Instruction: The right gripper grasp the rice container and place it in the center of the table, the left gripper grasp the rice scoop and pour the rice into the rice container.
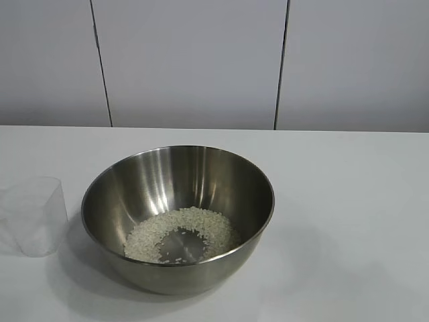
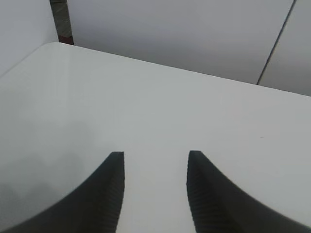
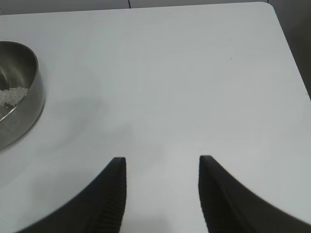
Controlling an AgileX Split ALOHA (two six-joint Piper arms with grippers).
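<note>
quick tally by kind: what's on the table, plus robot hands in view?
Steel bowls: 1, the rice container, with the rice in it
Clear plastic cups: 1, the rice scoop, upright beside the bowl
Robot hands: 2, left hand and right hand, both open and empty over the table
Total: 4

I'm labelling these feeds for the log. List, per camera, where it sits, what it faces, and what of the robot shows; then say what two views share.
Exterior view: off the rig, above the table, facing down at the rice container holding rice, with the empty rice scoop beside it; no robot parts show.
Left wrist view: on the left arm, facing bare tabletop and wall; the left gripper shows, open and empty.
Right wrist view: on the right arm, facing the tabletop; the right gripper shows, open and empty.
Shared: exterior and right wrist views both show the rice container.
</note>
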